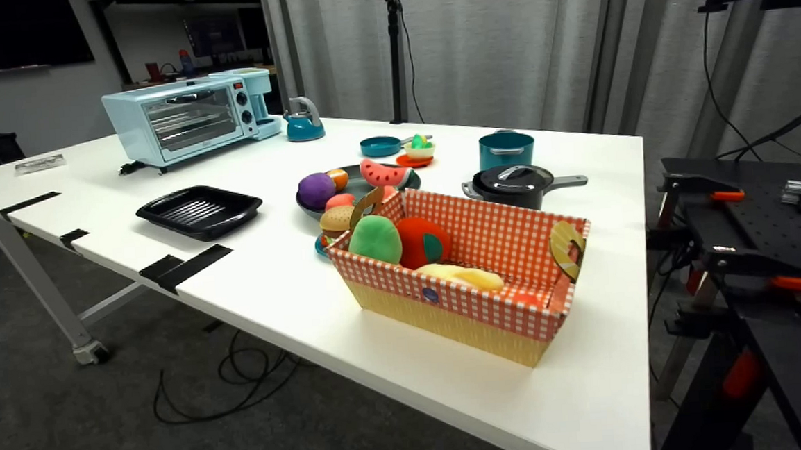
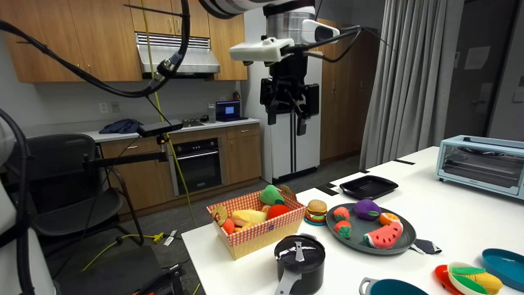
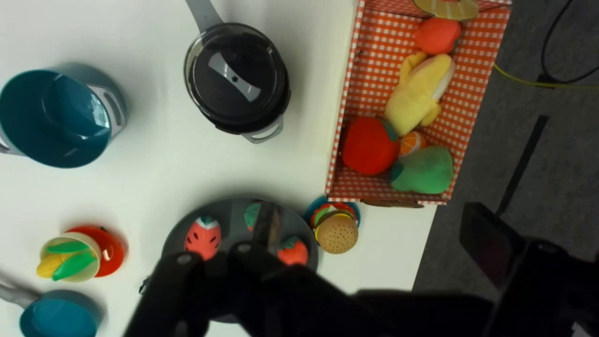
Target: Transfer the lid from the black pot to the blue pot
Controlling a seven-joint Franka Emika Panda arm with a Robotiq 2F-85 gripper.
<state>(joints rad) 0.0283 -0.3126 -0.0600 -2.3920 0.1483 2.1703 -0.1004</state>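
Observation:
The black pot stands on the white table with its long grey handle to one side; it also shows in an exterior view. The lid, dark and glossy with a grey bar grip, sits on top of it and also shows in both exterior views. The blue pot stands beside it, uncovered, with grey side handles; in an exterior view it is behind the black pot, and elsewhere it is cut by the bottom edge. My gripper hangs high above the table, open and empty; its spread fingers show in the wrist view.
A checked basket with toy fruit stands at the table edge near the black pot. A grey pan with toy fruit, a toy burger, a black tray, a corn bowl and a small blue pan lie around.

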